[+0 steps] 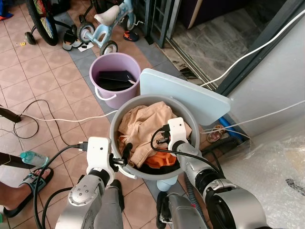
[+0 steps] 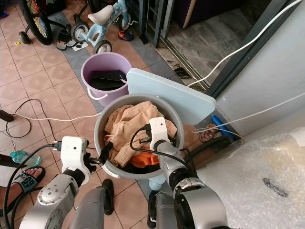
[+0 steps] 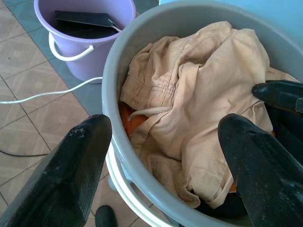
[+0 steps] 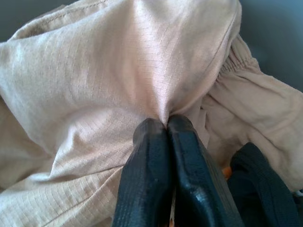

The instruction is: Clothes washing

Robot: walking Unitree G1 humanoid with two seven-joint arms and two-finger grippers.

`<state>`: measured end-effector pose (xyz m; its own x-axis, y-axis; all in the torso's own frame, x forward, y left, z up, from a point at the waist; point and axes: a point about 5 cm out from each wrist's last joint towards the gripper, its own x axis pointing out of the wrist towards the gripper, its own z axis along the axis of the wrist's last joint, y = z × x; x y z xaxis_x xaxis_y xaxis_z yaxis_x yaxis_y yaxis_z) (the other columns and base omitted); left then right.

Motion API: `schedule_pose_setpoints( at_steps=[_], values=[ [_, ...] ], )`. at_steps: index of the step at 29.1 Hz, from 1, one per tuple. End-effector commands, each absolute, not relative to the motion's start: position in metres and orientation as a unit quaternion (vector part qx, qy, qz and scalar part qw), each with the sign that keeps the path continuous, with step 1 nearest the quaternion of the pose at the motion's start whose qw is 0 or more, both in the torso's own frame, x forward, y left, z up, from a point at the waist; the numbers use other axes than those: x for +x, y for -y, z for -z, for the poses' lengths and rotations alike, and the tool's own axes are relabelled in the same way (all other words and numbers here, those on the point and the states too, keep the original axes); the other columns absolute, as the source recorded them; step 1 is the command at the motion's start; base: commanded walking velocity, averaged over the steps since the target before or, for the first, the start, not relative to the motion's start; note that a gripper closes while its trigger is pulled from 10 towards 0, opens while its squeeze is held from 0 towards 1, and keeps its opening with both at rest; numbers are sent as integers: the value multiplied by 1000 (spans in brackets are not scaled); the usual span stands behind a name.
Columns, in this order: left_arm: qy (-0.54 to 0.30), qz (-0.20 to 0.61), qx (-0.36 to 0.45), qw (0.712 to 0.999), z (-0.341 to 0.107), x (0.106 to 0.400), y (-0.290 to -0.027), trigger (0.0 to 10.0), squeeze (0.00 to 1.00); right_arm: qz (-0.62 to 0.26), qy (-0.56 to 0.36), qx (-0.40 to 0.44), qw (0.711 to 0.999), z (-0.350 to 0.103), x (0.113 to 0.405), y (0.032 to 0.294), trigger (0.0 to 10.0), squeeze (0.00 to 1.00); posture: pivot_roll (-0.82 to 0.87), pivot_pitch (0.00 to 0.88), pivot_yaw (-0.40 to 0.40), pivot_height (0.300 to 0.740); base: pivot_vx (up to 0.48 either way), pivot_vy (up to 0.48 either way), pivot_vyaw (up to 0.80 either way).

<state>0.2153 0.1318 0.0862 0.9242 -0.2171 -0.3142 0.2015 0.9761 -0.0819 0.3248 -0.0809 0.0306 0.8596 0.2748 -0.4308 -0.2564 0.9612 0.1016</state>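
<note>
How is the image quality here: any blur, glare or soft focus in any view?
Eye views: sharp daylight, wide-angle bending at the edges, glare on the plastic sheet. Left wrist view: grey tub and beige garment crisp, near fingers soft. Right wrist view: evenly lit, weave sharp, fingertips pinching the cloth slightly soft.

Bright, even daylight fills my views. My black jaws blur close to the lens; soft shadows pool inside the round grey plastic tub [image 1: 120,125], with mild bending at frame edges.
</note>
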Motion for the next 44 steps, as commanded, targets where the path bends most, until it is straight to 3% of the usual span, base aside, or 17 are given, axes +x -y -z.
schedule_pose_setpoints(
  at_steps=[1, 9, 14, 20, 27, 30, 31, 32, 33, 34, 35, 41, 44],
  values=[
    [-171, 111, -11, 979, -81, 214, -132, 10000, 0, -130, -215, 47, 967, -38, 331, 82, 0, 0, 132, 212, -93, 740, 0, 0, 0],
    [-151, 115, 6, 982, -85, 230, -134, 10000, 0, -143, -150, 148, 967, -75, 353, 79, 0, 0, 106, 154, -71, 740, 0, 0, 0],
    [-136, 114, 17, 984, -86, 244, -136, 10000, 0, -195, -30, 188, 962, -120, 358, 96, 0, 0, 57, 102, -33, 740, 0, 0, 0],
    [-124, 130, 21, 984, -89, 256, -131, 10000, 0, -260, 6, 184, 948, -135, 314, 124, 0, 0, 8, 87, 0, 740, 0, 0, 0],
    [-124, 158, 22, 979, -85, 263, -118, 10000, 0, -387, -42, 140, 911, -145, 244, 151, 0, 0, -60, 103, 25, 740, 0, 0, 0],
    [-126, 161, 20, 979, -84, 262, -116, 10000, 0, -413, -63, 117, 901, -144, 237, 153, 0, 0, -64, 111, 25, 740, 0, 0, 0],
    [-132, 163, 23, 977, -80, 259, -115, 10000, 0, -444, -110, 81, 886, -137, 229, 153, 0, 1000, -64, 123, 23, 740, 0, 0, 0],
    [-132, 163, 23, 977, -80, 259, -115, 10000, 0, -444, -110, 81, 886, -137, 229, 153, 0, 1000, -64, 123, 23, 740, 0, 0, 0],
    [-137, 162, 25, 977, -78, 256, -116, 10000, 0, -462, -158, 24, 872, -125, 224, 152, 4627, 1000, -59, 138, 16, 740, 0, 0, 0],
    [-138, 162, 26, 977, -78, 255, -116, 10000, 0, -465, -171, 3, 869, -122, 222, 152, 4627, 1000, -58, 142, 15, 740, 0, 0, 0],
    [-140, 160, 27, 977, -77, 253, -117, 10000, 0, -470, -192, -52, 860, -113, 221, 152, 10000, 1000, -55, 151, 10, 740, 0, 0, 0],
    [-153, 145, 34, 977, -74, 244, -122, 10000, 0, -483, -191, -229, 823, -96, 235, 147, 10000, 1000, -26, 190, -5, 740, 0, 0, 0],
    [-157, 137, 36, 977, -75, 239, -126, 10000, 0, -461, -179, -256, 831, -103, 250, 149, 10000, 1000, -4, 214, -12, 740, 0, 0, 0]
  ],
)
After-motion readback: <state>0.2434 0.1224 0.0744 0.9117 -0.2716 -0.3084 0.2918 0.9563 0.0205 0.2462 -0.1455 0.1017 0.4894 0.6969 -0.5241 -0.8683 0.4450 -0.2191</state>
